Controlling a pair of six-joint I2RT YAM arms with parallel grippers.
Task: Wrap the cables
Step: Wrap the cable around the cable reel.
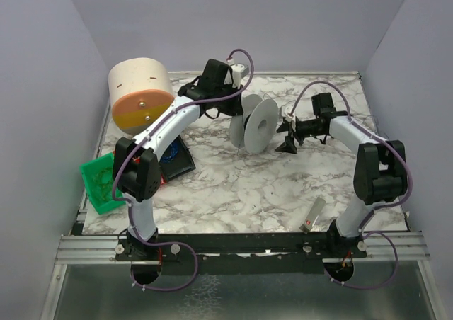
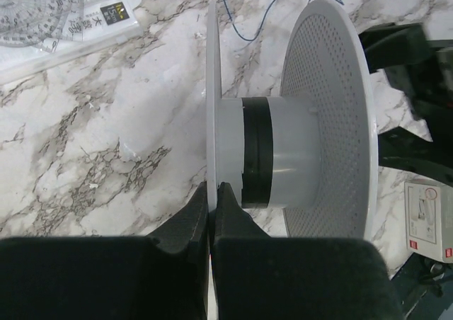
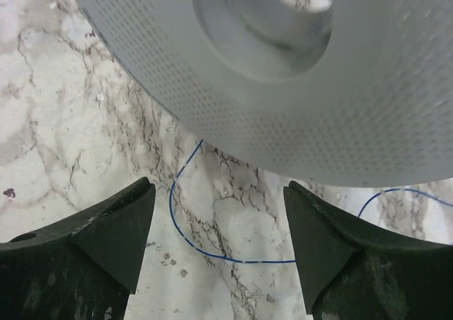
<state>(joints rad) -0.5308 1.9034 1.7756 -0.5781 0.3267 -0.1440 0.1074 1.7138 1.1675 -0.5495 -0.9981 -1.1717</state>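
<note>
A white spool (image 1: 256,125) is held up over mid-table, with a black band (image 2: 256,153) round its hub. My left gripper (image 2: 211,187) is shut on the spool's thin solid flange (image 2: 211,86); it comes in from the far left (image 1: 237,113). The cable, a very thin blue wire (image 3: 241,261), curves loose on the marble between the fingers of my right gripper (image 3: 217,192), which is open just right of the perforated flange (image 3: 283,79) and touches nothing. More of the wire (image 2: 239,35) shows beyond the spool. My right gripper (image 1: 285,130) faces the spool's open end.
A big cream and orange roll (image 1: 140,97) stands at the back left. A green basket (image 1: 101,183) and a black tray with a blue bundle (image 1: 177,157) sit left. A packaged protractor (image 2: 49,15) lies near the spool. A small tagged item (image 1: 313,215) rests front right.
</note>
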